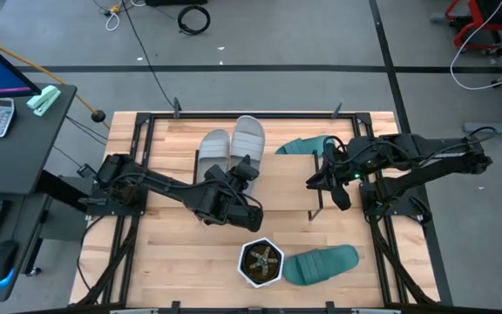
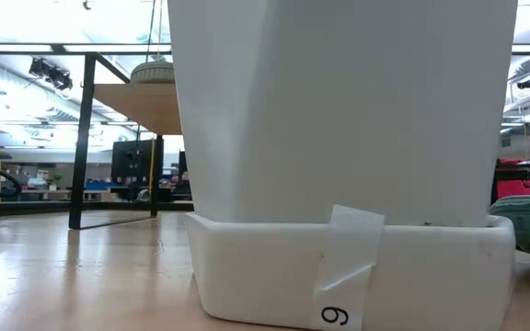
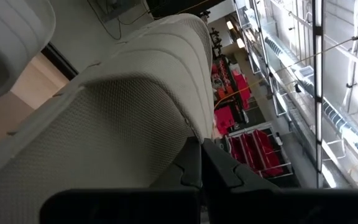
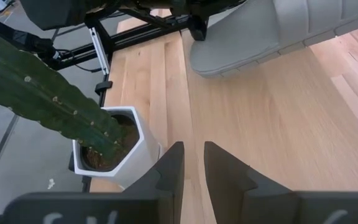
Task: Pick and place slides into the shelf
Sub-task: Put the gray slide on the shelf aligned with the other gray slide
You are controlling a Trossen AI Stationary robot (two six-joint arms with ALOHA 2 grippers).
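Wood-plank tabletop [image 1: 190, 253]; ribbed grey slide [image 1: 248, 138]; hex white pot [image 1: 261, 263].

One slide is lying on the shelf [image 1: 281, 187] at the desk's [image 1: 172, 253] far middle, a second beside it still held in my left gripper. A third slide [image 1: 306, 145] is sitting to their right. The potted plant [image 1: 261, 262] is standing at the near edge, a fourth slide [image 1: 321, 263] just right of it.

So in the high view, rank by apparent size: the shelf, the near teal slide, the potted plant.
1. Shelf, largest by far.
2. Teal slide.
3. Potted plant, only slightly smaller than the slide.
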